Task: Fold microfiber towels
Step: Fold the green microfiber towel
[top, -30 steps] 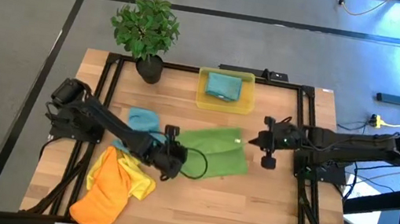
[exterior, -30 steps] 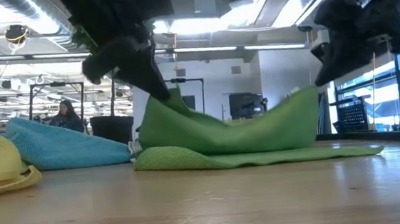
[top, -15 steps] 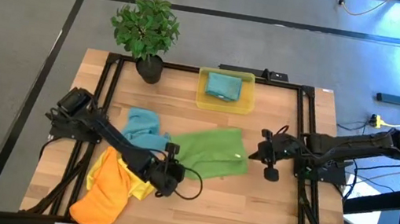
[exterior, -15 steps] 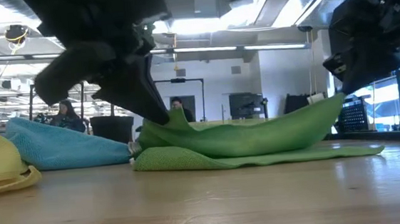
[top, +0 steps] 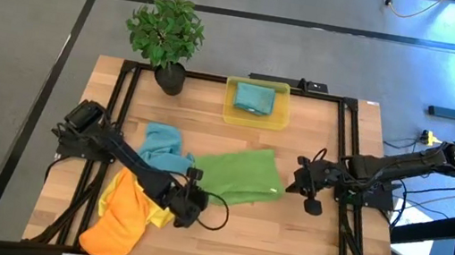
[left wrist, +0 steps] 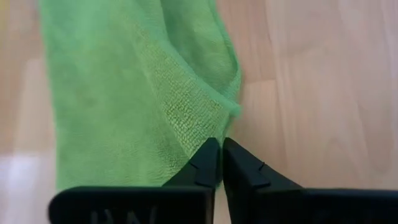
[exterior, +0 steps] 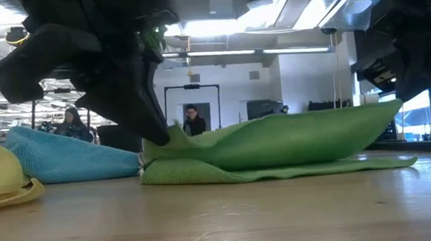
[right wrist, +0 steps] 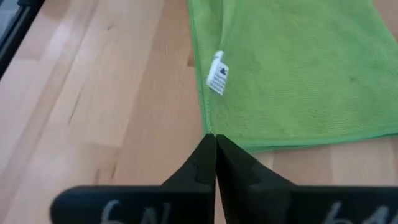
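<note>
A green microfiber towel (top: 236,178) lies doubled over at the table's middle. Its lower layer (exterior: 281,171) is flat on the wood and its upper layer (exterior: 301,137) is raised. My left gripper (top: 196,192) is shut at the towel's near left corner. My right gripper (top: 292,187) is shut at its near right corner. A teal towel (top: 162,143), a yellow towel (top: 142,203) and an orange towel (top: 114,224) lie crumpled to the left. My left gripper pinches the green towel's near left corner (left wrist: 210,134) between its two fingertips, slanting down from the near left. That corner sits just above the table (exterior: 163,138). My right gripper pinches the near right corner (right wrist: 210,132), beside the white label (right wrist: 217,79), between its fingertips, slanting down from the right. This end (exterior: 381,115) is lifted clear, and the upper layer runs almost straight between both grippers.
A translucent yellow bin (top: 276,119) holding a folded teal cloth (top: 253,98) stands at the far edge, with a potted plant (top: 166,35) to its left. There is bare wood (top: 265,242) toward the near edge. People show in the room behind the table (exterior: 192,122).
Both grippers have gone toward the near edge and sunk, staying shut. The green towel's upper layer stood high at both corners and sagged between them. It has come down with the grippers and now lies lower and nearly level over the lower layer, which stayed on the table.
</note>
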You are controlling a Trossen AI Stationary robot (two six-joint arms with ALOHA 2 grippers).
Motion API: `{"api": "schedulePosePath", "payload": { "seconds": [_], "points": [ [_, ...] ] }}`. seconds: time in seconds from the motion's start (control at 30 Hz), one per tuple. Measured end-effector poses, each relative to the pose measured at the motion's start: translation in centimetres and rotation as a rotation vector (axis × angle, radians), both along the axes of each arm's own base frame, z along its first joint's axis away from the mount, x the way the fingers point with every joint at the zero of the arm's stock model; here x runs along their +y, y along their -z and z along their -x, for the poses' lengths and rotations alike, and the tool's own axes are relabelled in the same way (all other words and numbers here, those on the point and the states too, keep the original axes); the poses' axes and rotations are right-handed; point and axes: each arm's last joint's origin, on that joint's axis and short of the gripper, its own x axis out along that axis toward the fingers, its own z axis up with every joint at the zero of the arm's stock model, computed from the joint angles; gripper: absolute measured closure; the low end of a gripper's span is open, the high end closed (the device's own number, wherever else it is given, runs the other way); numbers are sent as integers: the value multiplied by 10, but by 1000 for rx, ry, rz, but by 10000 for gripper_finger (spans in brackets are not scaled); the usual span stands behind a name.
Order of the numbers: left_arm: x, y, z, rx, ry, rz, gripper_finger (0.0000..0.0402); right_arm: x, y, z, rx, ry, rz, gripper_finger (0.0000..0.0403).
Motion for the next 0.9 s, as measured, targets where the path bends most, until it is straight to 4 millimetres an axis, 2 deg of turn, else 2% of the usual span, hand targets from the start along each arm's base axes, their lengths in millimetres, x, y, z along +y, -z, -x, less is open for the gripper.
{"api": "schedulePosePath", "payload": {
  "seconds": [0.37, 0.63, 0.73, 0.9],
  "points": [
    [2, 1, -1, 29, 12, 64, 310, 0, 1, 1, 15, 14, -11, 308],
    [-8, 3, 3, 120, 0, 339, 305, -1, -2, -2, -24, 37, 4, 263],
    [-9, 1, 4, 92, 0, 285, 310, 0, -2, -8, -128, 70, -1, 262],
    [-8, -5, 1, -11, 23, 132, 318, 1, 8, -13, -280, 68, -30, 261]
  ]
}}
